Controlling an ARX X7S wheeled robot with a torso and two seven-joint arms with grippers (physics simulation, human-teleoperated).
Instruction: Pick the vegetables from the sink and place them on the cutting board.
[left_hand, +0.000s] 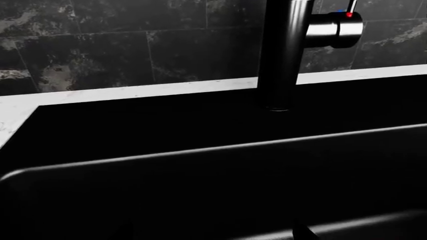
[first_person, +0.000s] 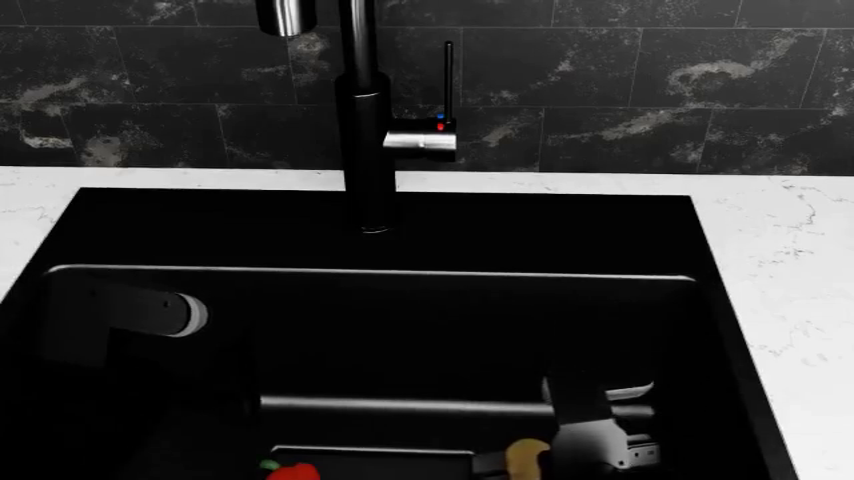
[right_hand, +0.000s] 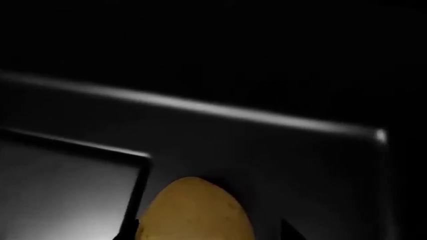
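The tan-yellow potato lies low in the black sink, at the near right. In the right wrist view the potato sits between my right gripper's fingers. One finger is against it and a small gap shows at the other, so the jaws stand open around it. The red bell pepper lies at the near edge of the head view, left of the potato. My left gripper is open and empty, over the sink's back part and facing the faucet. The cutting board is out of view.
The tall dark faucet stands at the sink's back middle, its handle to the right. White marble countertop surrounds the basin, with a dark tiled wall behind. My left arm is inside the sink at the left. A flat grey panel lies beside the potato.
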